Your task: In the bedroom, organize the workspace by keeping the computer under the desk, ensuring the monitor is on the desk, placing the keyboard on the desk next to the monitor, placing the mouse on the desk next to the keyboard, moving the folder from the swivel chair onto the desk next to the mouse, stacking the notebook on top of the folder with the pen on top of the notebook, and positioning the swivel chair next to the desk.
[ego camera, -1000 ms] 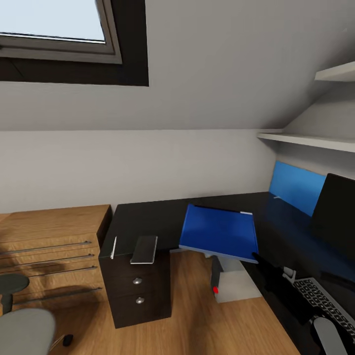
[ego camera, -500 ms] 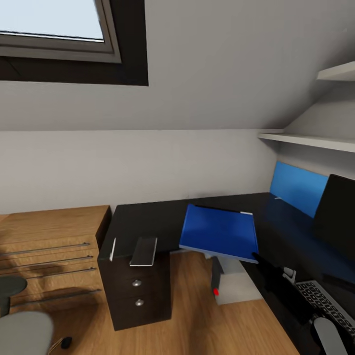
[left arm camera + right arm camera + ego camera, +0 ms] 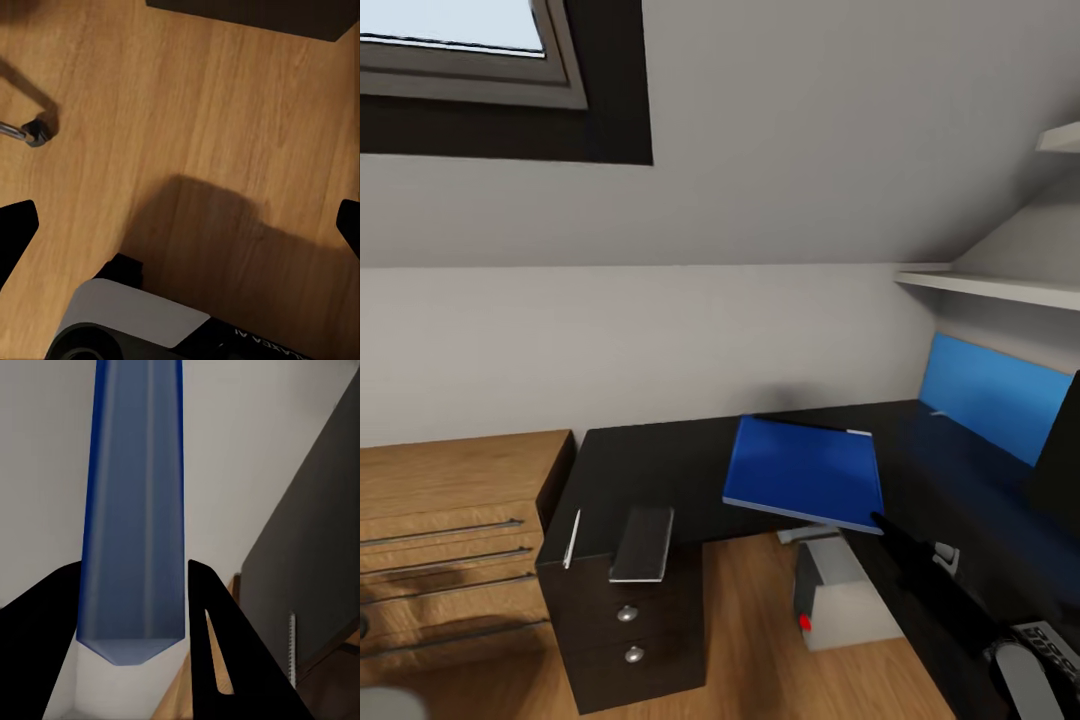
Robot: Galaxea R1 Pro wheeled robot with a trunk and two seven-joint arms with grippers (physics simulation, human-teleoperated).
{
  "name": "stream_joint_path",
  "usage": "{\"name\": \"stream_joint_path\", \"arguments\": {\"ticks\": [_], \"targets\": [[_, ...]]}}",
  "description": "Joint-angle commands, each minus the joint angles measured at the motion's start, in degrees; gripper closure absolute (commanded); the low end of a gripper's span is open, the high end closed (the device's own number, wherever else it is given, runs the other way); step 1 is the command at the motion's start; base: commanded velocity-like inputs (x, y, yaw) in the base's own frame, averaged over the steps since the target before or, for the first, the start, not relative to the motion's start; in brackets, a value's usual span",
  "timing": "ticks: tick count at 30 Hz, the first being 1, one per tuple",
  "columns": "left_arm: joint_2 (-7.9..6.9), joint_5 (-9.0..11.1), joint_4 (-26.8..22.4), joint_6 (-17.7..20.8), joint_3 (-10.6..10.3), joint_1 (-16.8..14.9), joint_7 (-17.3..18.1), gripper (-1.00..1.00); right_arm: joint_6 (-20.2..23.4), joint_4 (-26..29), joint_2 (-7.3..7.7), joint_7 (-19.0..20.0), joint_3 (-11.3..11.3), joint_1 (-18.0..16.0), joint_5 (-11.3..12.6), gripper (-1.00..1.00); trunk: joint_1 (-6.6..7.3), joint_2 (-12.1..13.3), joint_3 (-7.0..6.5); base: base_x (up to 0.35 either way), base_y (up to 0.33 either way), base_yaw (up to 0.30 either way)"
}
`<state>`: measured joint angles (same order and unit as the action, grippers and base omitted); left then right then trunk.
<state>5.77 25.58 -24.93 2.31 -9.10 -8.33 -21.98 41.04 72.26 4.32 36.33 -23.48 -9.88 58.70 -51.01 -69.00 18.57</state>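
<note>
- Since a sec ago whole head view has slid: window corner, light-wood chest of drawers (image 3: 455, 540) and dark drawer unit w/ silver knobs (image 3: 628, 630) all shifted together, grey chair mostly out of frame lower left, black monitor (image 3: 1060, 450) now only a sliver at right edge; that's camera/base moving forward, not things moving
- Flat bright-blue folder (image 3: 805, 472) sits at same spot in frame vs the right arm, so it's being carried along; held roughly level above the glossy black L-shaped worktop (image 3: 660, 465), its near edge hanging past the worktop's inner corner
- Right gripper (image 3: 880, 522): jaws clamped on folder's near right corner; right wrist view has blue folder edge (image 3: 135, 510) running up between the two dark fingers (image 3: 217, 645)
- Left gripper (image 3: 180, 225): jaws spread wide, nothing in them, aimed down at wood floor
- Meaning, my read: folder is off the chair, robot moving forward for set-down; not placed yet
- Small dark-grey notebook (image 3: 642, 543) and thin white pen (image 3: 572, 538) lie on worktop's left end over drawer unit, near each other but apart; both untouched
- Light grey tower computer (image 3: 845, 600) w/ red dot stands on floor under worktop
- Silver-framed keyboard (image 3: 1050, 640) just peeks at far lower right
- Head view gives layout; right wrist view confirms the pinch; left wrist view adds a chair caster (image 3: 36, 131) on floor and robot's own base
</note>
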Motion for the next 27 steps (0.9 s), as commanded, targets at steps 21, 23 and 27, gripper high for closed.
{"name": "stream_joint_path", "arguments": {"ticks": [21,23,27], "targets": [[-0.06,0.43,-0.12,0.33,-0.48,-0.02,-0.52,-1.00,-1.30,0.01,-0.12,-0.46,0.31,-0.05,-0.08,1.00,-0.03,-0.04,0.07,0.048,0.000,0.000],[-0.06,0.43,-0.12,0.33,-0.48,-0.02,-0.52,-1.00,-4.56,0.09,-0.60,-3.47,0.31,-0.15,-0.22,1.00,-0.03,-0.04,0.07,0.000,0.000,0.000],[-0.04,0.43,-0.12,0.33,-0.55,-0.02,-0.52,-1.00,-14.39,0.39,-2.36,-13.24,0.28,-0.21,0.05,1.00,-0.03,-0.04,0.07,0.000,0.000,0.000]]}}
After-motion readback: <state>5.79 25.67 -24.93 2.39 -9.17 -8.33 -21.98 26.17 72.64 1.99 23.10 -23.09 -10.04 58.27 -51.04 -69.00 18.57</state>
